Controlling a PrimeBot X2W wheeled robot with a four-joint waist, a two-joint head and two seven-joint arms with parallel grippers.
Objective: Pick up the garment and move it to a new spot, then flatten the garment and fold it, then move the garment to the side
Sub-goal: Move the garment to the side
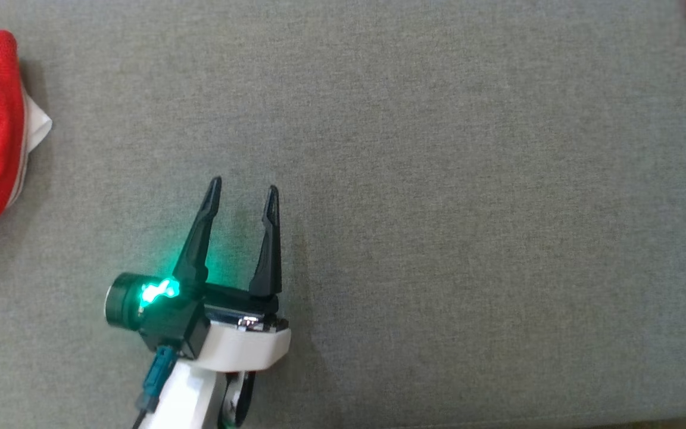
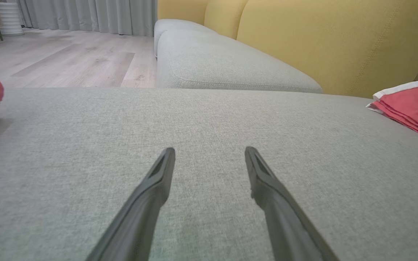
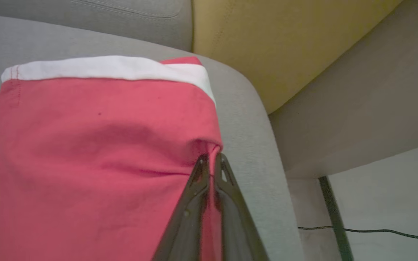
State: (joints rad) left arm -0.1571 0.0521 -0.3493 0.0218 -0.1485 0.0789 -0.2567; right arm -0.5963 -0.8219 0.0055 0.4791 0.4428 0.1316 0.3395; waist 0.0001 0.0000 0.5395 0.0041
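Two red garments (image 2: 414, 108), one grey sofa (image 2: 209, 119).

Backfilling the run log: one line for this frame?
step: grasp | right gripper: shut on garment edge | left gripper: open, empty, over cushion

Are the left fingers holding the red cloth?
No, the left fingers stand open over the grey cushion, with nothing between them.

The left hand (image 1: 245, 185) has two long black fingers (image 1: 199, 241), a white wrist shell (image 1: 248, 348), green-lit camera (image 1: 125, 301) and teal cable (image 1: 158, 372).
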